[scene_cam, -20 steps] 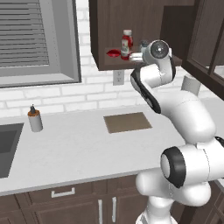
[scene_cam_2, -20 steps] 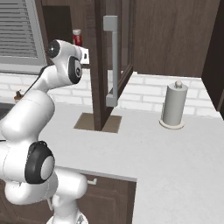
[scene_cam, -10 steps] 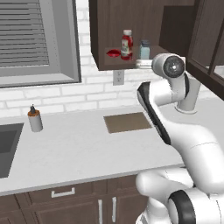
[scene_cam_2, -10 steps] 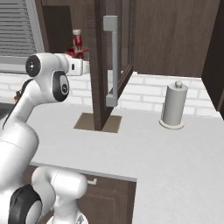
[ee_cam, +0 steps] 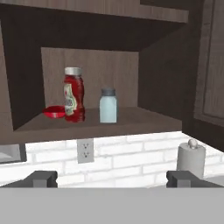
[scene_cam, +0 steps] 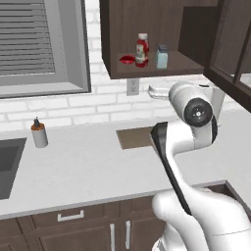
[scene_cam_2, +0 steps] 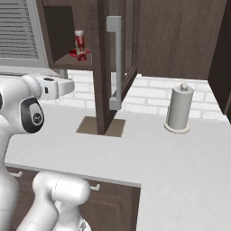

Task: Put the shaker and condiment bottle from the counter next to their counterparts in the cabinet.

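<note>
Cabinet shelf, upper centre: ketchup bottle upright between flat red item and pale shaker; tool empty, tips wide apart, below shelf; placing seems finished, next a retreat toward the desk.

No text, brand, number or sign can be read anywhere. The one candidate is the pale label on the condiment bottle, which stands on the cabinet shelf left of centre in the hand view; it shows only blurred marks, with no letters that can be made out. In the left base view the same condiment bottle, in the upper middle of the frame, is too small for its label to show anything. The wall outlet below the shelf bears no writing.
</note>
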Available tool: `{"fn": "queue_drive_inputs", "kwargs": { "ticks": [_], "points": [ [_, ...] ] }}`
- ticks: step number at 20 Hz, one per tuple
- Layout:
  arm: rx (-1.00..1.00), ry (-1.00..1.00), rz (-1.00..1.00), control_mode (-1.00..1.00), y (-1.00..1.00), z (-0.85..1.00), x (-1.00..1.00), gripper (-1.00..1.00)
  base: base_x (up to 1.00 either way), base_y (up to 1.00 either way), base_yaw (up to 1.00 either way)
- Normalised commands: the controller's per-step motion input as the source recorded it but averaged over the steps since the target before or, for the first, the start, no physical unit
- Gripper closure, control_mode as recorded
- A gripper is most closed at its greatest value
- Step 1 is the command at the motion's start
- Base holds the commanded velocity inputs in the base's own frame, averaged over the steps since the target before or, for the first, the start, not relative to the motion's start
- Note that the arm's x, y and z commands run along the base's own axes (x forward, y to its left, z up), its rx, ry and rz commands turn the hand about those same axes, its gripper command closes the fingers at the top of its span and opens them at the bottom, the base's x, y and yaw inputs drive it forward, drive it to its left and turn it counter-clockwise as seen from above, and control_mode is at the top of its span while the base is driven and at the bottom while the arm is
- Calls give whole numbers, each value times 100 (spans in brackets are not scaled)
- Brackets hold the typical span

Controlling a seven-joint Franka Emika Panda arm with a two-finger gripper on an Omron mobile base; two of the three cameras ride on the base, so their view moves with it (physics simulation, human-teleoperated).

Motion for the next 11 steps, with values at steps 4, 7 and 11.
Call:
{"fn": "queue_drive_inputs", "kwargs": {
  "ticks": [4,7,11],
  "points": [
    [0,-12,0,-100,60,-12,-100,-100,0,0,0],
    [0,-17,0,-100,58,-18,-100,-100,0,0,0],
    [0,-15,0,-100,60,-20,-100,-100,0,0,0]
  ]
}}
